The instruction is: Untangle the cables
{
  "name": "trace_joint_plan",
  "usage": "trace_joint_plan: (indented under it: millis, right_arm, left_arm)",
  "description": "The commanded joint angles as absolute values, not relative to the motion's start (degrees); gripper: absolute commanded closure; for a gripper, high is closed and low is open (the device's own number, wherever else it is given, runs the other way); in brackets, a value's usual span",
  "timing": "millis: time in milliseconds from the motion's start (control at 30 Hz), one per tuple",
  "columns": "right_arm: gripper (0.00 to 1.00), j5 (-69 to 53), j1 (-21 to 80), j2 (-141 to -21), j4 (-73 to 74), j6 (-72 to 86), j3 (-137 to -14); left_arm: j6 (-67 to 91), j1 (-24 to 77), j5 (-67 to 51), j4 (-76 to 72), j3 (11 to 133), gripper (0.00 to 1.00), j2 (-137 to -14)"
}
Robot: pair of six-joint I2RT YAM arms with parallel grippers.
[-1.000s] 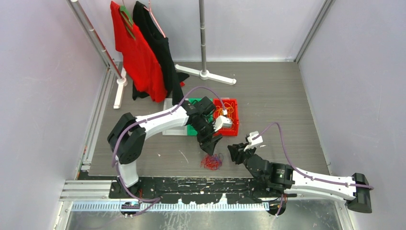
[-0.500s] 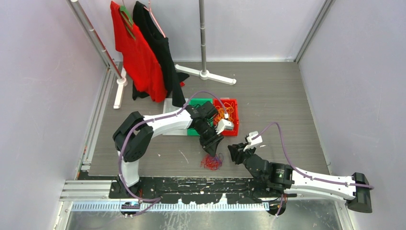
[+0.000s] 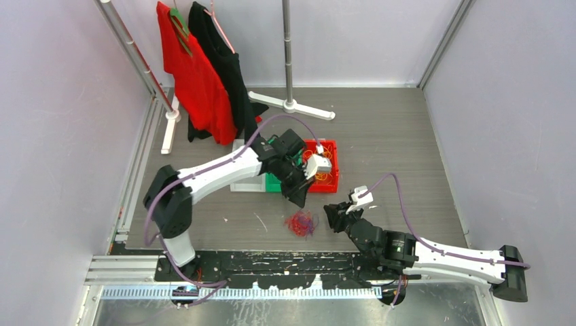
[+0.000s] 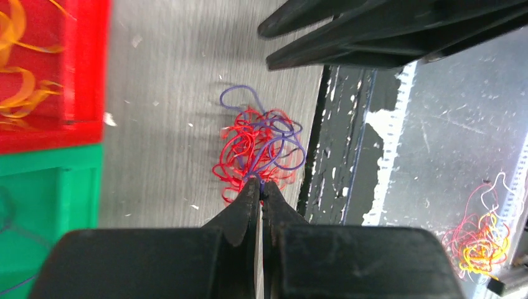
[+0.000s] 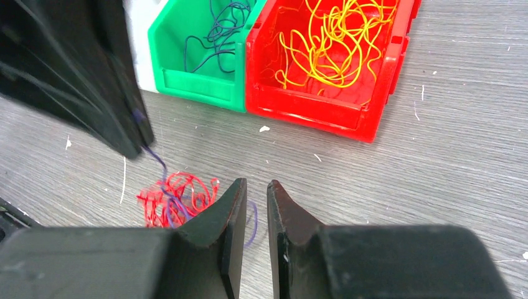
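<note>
Near the near edge of the grey wood-grain table (image 3: 407,149), your left gripper (image 4: 260,185) pinches a purple strand (image 5: 163,169) from the red-and-purple cable wad (image 3: 301,223); next, your empty, slightly spread right gripper (image 5: 255,190) should probably pin the red loops.

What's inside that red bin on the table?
A loose wad of orange-yellow cables lies in the red bin. From above, the left arm covers part of it.

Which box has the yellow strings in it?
The red box, full of orange-yellow cables. The green box beside it holds only a dark purple cable.
</note>
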State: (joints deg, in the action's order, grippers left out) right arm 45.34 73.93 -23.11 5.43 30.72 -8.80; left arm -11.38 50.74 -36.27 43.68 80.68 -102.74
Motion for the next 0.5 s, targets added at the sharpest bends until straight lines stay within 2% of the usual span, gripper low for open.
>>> trace_joint_plan:
  millis: [0,200,333,467]
  right_arm:
    - [0.76,45.3,74.1,-22.1,3.1,30.2,-11.5]
    - [0.67,42.5,74.1,-23.8,-0.3,27.4,-11.7]
    - [0.51,38.5,74.1,-27.5,-4.8,22.8,-13.6]
    - [0.4,34.2,74.1,-31.6,-9.3,18.4,-17.0]
  left_arm:
    - [-12.1,47.5,-36.5,50.4,86.9,1.0,-94.6]
    - [-8.5,45.5,-39.5,50.3,85.7,1.0,-91.3]
    - [-6.4,45.5,-41.1,51.5,86.6,1.0,-90.0]
    - [-6.4,45.5,-40.5,53.1,86.5,1.0,-88.1]
